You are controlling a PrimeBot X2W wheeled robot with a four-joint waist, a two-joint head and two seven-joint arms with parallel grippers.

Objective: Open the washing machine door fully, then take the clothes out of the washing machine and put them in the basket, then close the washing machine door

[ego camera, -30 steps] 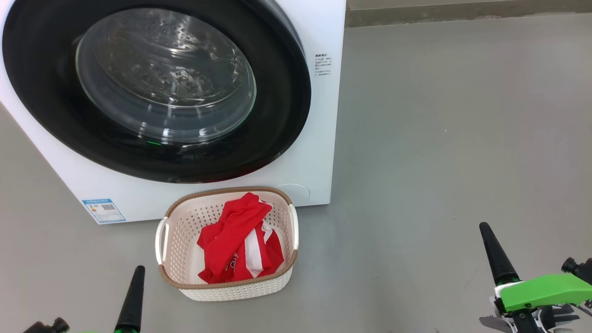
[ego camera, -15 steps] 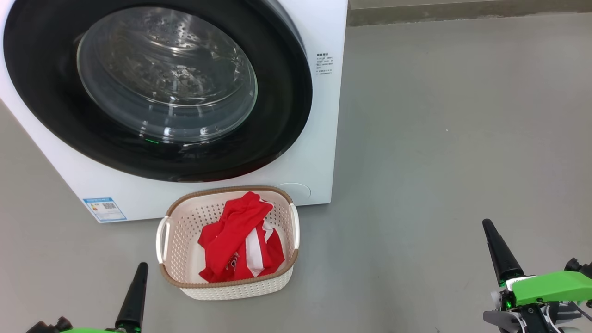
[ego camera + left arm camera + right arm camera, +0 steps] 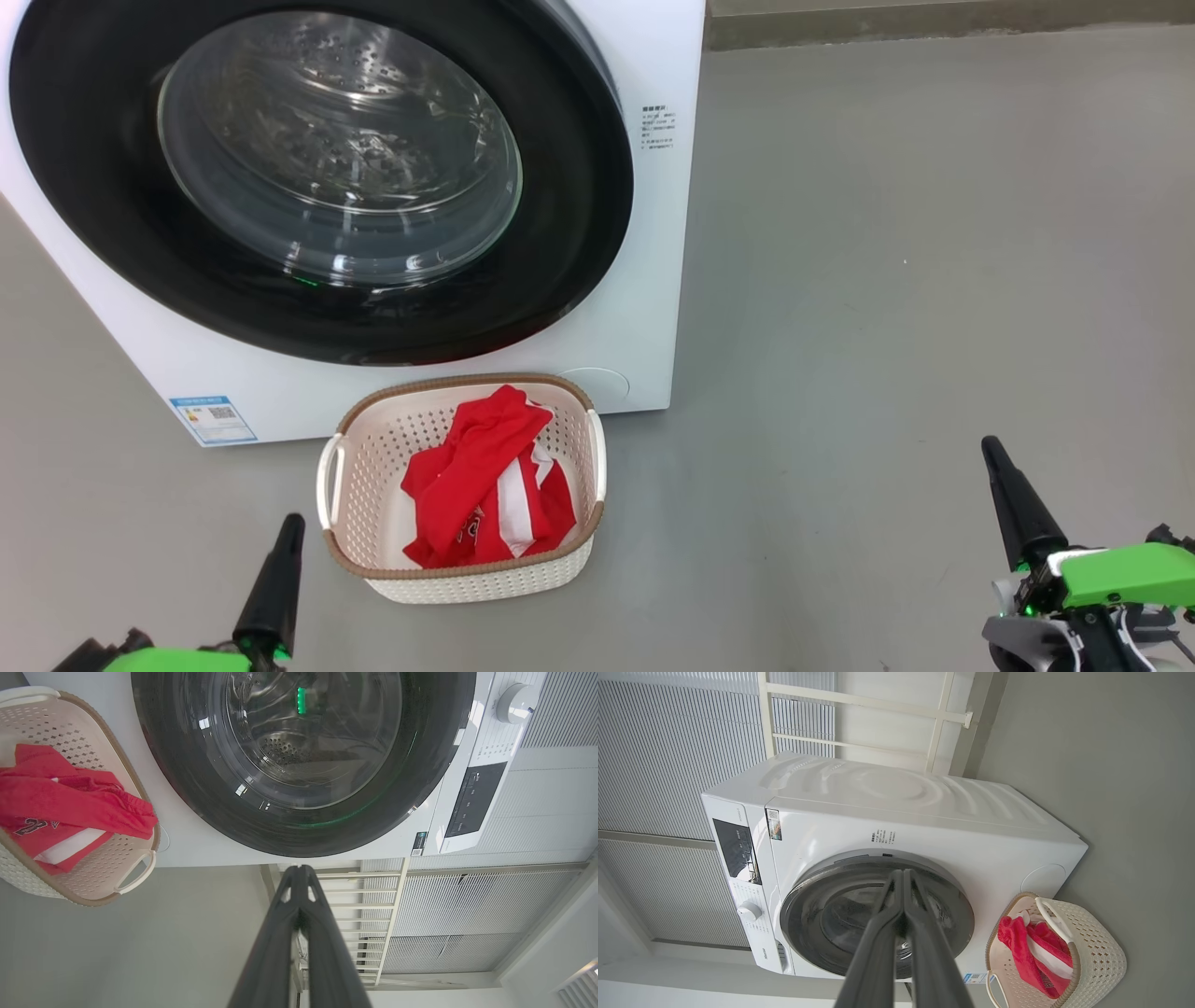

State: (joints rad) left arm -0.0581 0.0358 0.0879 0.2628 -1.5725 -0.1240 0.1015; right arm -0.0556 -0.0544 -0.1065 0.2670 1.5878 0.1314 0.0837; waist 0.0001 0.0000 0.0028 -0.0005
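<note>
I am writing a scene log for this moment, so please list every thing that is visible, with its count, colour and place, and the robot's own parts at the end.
washing machine: one, white, on the grey floor, behind the basket.
washing machine door: one, glossy black rim with clear glass centre, shut on the machine front.
basket: one, cream with brown rim, on the floor before the machine.
clothes: one red garment with white panels, lying inside the basket.
blue label: one, low on the machine front.
control knob: one, white, on the machine panel.
left gripper: one, dark, jaws shut, holding nothing, beside the basket.
right gripper: one, dark, jaws shut, holding nothing, over bare floor.
</note>
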